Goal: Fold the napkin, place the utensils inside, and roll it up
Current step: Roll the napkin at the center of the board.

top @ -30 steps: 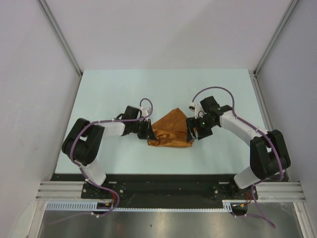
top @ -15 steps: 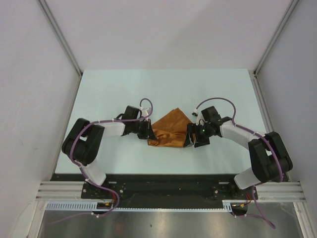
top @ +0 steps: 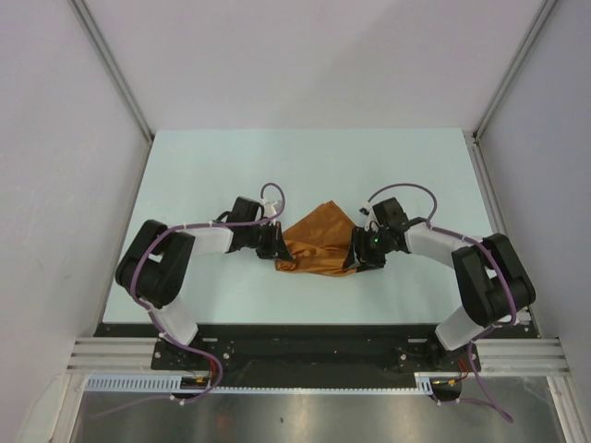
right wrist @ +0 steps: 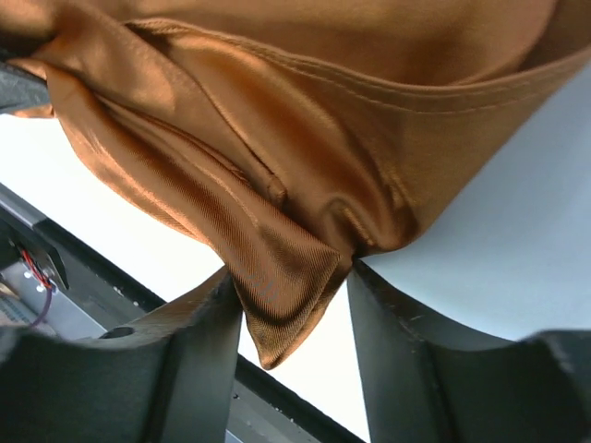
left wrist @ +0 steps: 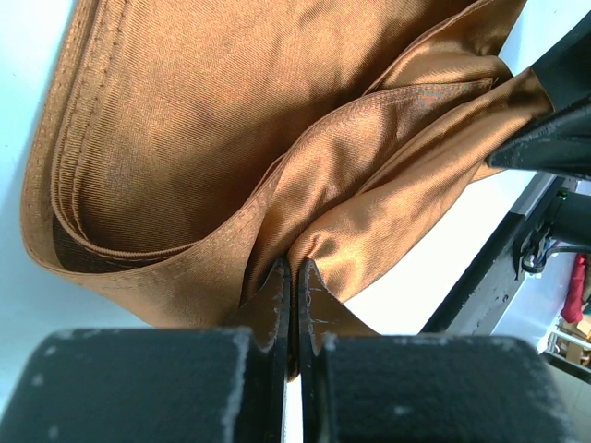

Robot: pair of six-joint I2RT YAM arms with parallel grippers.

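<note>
The rust-orange napkin (top: 319,242) lies bunched in folds on the pale table between the two arms. My left gripper (top: 277,245) is at its left end, and in the left wrist view the gripper (left wrist: 293,268) is shut on a pinch of the napkin (left wrist: 231,120). My right gripper (top: 355,255) is at the napkin's right end. In the right wrist view it (right wrist: 291,269) stands open, with a pointed corner of the napkin (right wrist: 323,138) hanging between its fingers (right wrist: 199,341). The utensils are out of view.
The table's near edge with a black rail (top: 305,334) runs just below the napkin. Grey walls with metal posts (top: 111,69) close in the left and right sides. The right arm's dark body (left wrist: 554,138) shows at the right of the left wrist view.
The right gripper has moved left and down onto the napkin's right corner, and its jaws have narrowed around it. The left gripper has kept its grip and place.
</note>
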